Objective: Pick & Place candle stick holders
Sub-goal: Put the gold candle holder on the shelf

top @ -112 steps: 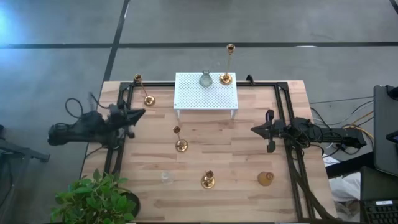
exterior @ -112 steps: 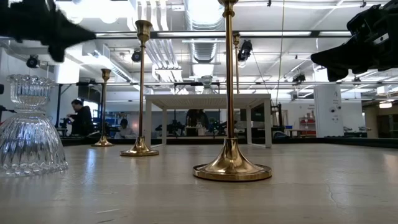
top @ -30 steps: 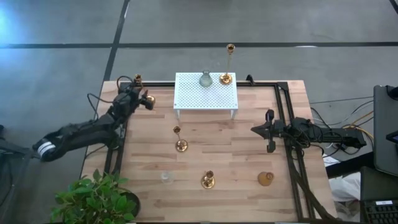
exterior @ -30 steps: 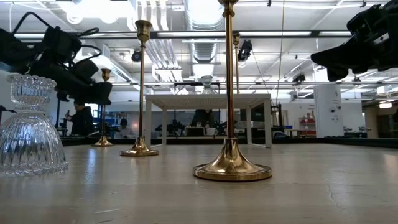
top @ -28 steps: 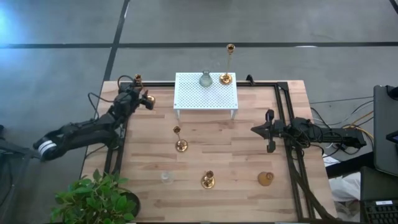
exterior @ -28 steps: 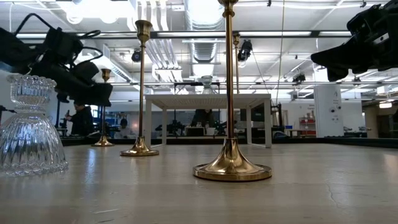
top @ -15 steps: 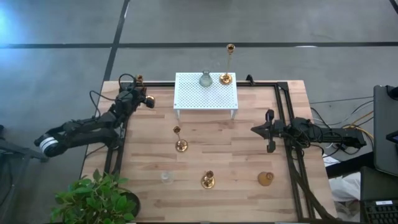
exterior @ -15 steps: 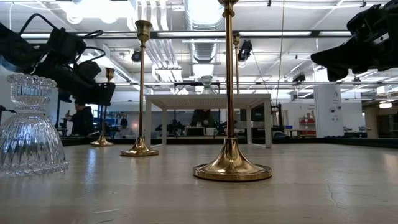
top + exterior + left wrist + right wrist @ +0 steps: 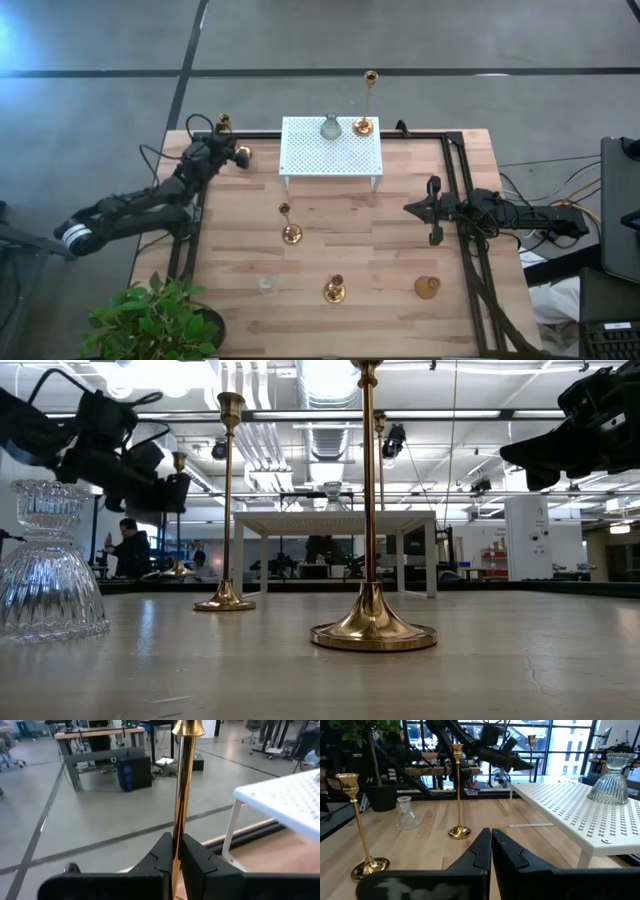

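Observation:
My left gripper is at the table's far left, shut on a tall brass candle stick holder, which also shows in the left wrist view. My right gripper is shut and empty above the table's right side. A tall brass holder and a clear glass one stand by their bases on the white rack. Two brass holders, a squat brass one and a clear glass one stand on the table. My left gripper pinches the holder's thin stem between its two fingers, between cup and base. The fingers come about level from the table's left and near side and lie across the stem. The holder stands upright in the hold, its round base clear of the table.
A black frame runs along the table's far, left and right sides. A potted plant stands at the near left corner. Bare wood lies between the rack and the near holders. A person sits in the room beyond.
My left gripper has gone down and toward the table's far edge and taken the brass holder. The holder, which stood on the table at the far left, is now lifted clear and still upright.

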Robot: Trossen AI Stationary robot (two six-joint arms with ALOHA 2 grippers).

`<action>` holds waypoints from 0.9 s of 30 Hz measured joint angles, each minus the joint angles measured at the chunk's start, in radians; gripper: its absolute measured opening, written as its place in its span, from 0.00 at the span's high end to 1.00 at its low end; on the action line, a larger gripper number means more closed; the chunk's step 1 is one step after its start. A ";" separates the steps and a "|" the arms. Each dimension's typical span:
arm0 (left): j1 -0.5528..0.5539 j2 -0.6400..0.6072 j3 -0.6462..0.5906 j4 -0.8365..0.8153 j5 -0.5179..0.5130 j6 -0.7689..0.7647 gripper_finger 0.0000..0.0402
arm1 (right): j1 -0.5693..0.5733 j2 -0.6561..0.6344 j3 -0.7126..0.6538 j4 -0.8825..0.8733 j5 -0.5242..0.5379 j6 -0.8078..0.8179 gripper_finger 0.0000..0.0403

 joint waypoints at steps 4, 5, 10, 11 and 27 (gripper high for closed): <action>0.000 -0.012 0.075 -0.076 0.040 0.006 0.95 | 0.000 0.000 0.000 0.000 0.000 0.000 0.98; 0.000 -0.014 0.100 -0.106 0.058 0.013 0.95 | 0.000 0.000 0.000 0.000 0.000 0.000 0.98; 0.000 -0.014 0.240 -0.265 0.120 0.069 0.95 | 0.000 0.000 0.000 0.000 0.000 0.000 0.98; 0.000 -0.014 0.267 -0.289 0.135 0.080 0.95 | 0.000 0.000 0.000 0.000 0.000 -0.001 0.98; 0.002 -0.007 0.424 -0.433 0.291 0.077 0.95 | 0.000 0.000 0.000 0.000 0.000 -0.002 0.98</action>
